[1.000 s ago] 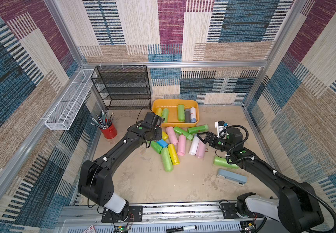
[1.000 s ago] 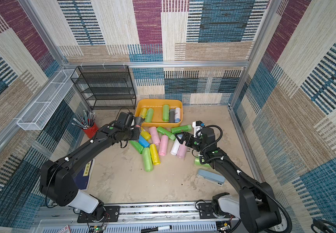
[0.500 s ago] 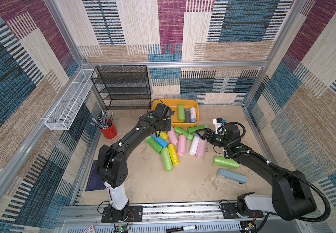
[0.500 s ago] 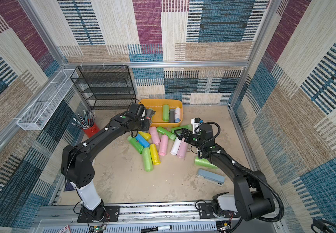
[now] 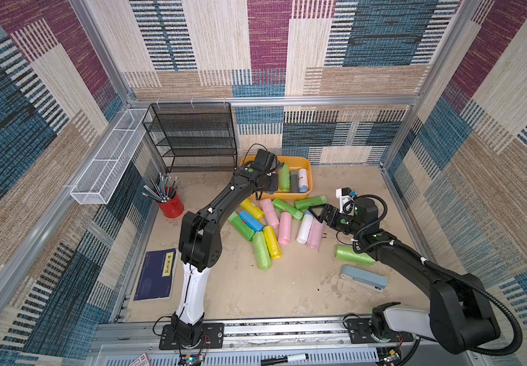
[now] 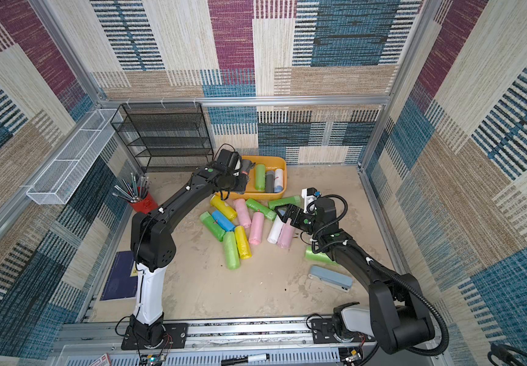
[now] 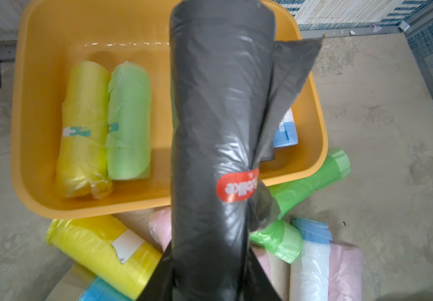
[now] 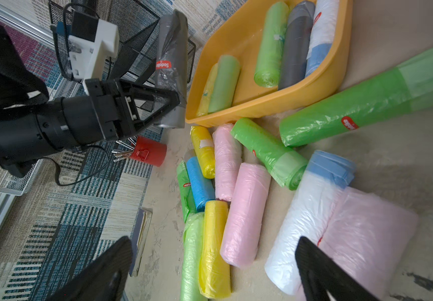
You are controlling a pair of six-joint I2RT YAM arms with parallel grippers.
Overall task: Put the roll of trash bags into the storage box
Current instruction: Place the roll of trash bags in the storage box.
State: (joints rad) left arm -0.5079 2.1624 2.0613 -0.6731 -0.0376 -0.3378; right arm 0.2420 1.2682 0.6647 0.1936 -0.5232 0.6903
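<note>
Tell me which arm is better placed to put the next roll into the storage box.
Left. The left hand is shut on a black roll held over the storage box. The right hand is open and empty, above the white roll and pink roll on the floor.

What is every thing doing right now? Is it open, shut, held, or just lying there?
left gripper, shut on the dark grey roll.
dark grey roll, held in the air over the storage box.
storage box, several rolls lying inside.
right gripper, open, holding nothing.
pencil cup, upright, pencils inside.
stapler, closed, lying flat.
notebook, closed, lying flat.
</note>
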